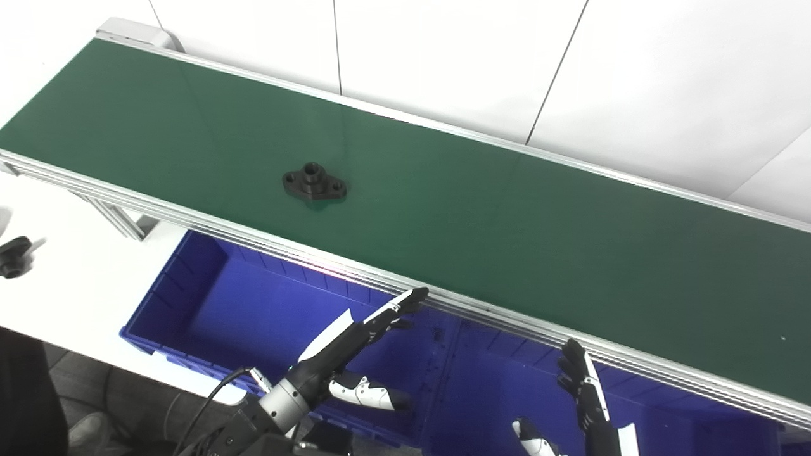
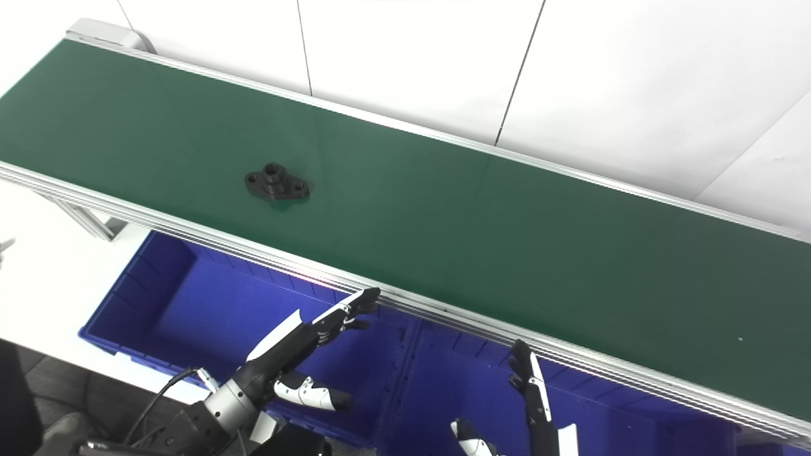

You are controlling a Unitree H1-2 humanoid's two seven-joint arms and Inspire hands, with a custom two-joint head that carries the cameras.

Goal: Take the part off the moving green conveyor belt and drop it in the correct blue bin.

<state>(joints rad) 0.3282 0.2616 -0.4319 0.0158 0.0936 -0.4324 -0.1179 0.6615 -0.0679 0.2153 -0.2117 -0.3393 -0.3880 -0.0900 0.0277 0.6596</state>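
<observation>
A black flanged part (image 1: 314, 182) with a raised hub and two ear holes lies flat on the green conveyor belt (image 1: 481, 215), left of its middle. My left hand (image 1: 355, 348) is open and empty, fingers stretched toward the belt's near rail, above the left blue bin (image 1: 190, 297). My right hand (image 1: 583, 392) is open and empty, fingers pointing up, above the right blue bin (image 1: 500, 386). Both hands are well short of the part. The same part shows in the right eye view (image 2: 277, 183).
The belt's aluminium rail (image 1: 443, 304) runs between the hands and the belt. Another black part (image 1: 14, 256) lies on the white table at the far left. A white panelled wall stands behind the belt.
</observation>
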